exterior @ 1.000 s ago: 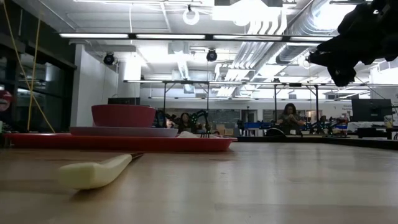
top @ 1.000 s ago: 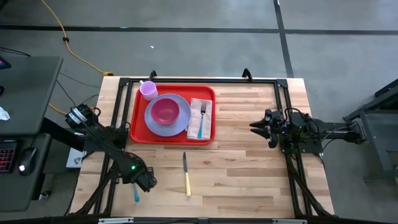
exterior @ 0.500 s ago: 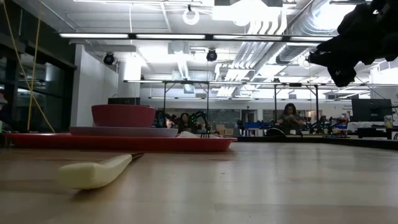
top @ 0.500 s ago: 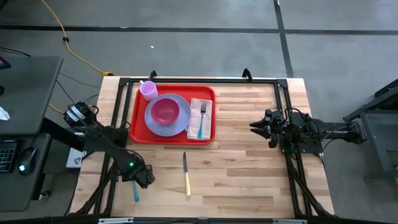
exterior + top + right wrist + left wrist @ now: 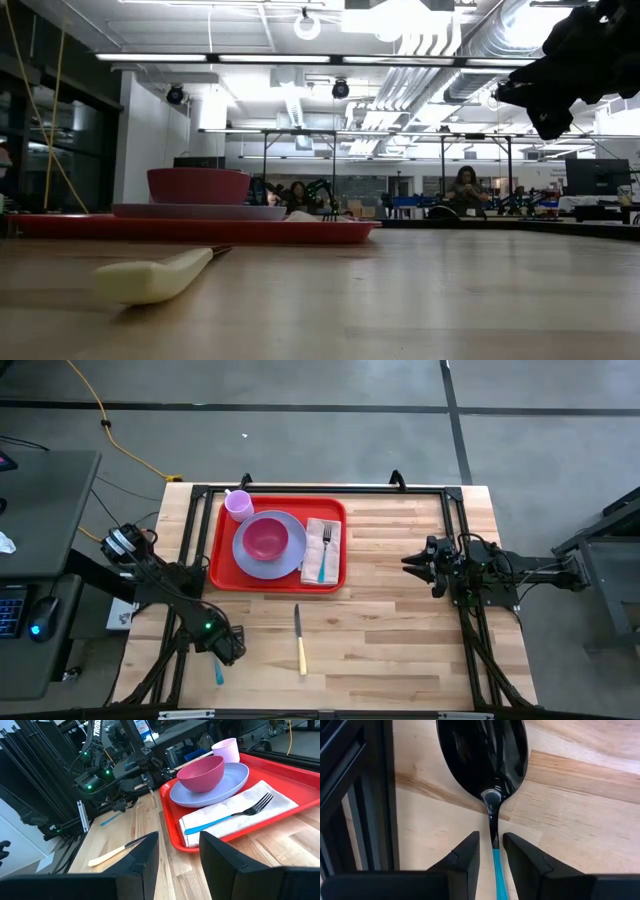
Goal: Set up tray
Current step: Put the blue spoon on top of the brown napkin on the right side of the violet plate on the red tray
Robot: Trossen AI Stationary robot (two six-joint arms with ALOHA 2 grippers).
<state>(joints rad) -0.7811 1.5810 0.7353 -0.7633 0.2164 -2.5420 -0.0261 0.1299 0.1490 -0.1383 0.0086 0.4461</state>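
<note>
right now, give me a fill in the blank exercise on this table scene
1. The pink bowl sits on the lavender ____, which lies in the red tray.
2. The fork rests on a white ____ inside the tray.
3. The left claw straddles the handle of a black-bowled ____ with a blue handle.
4. The knife with the pale handle lies on the bare table, ____ the tray.

Missing words: plate; napkin; spoon; outside

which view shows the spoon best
The left wrist view: the spoon fills it, dark bowl and blue handle between the left gripper fingers. The high view shows only its blue handle, the right wrist view a distant blue sliver, and the low view nothing.
</note>
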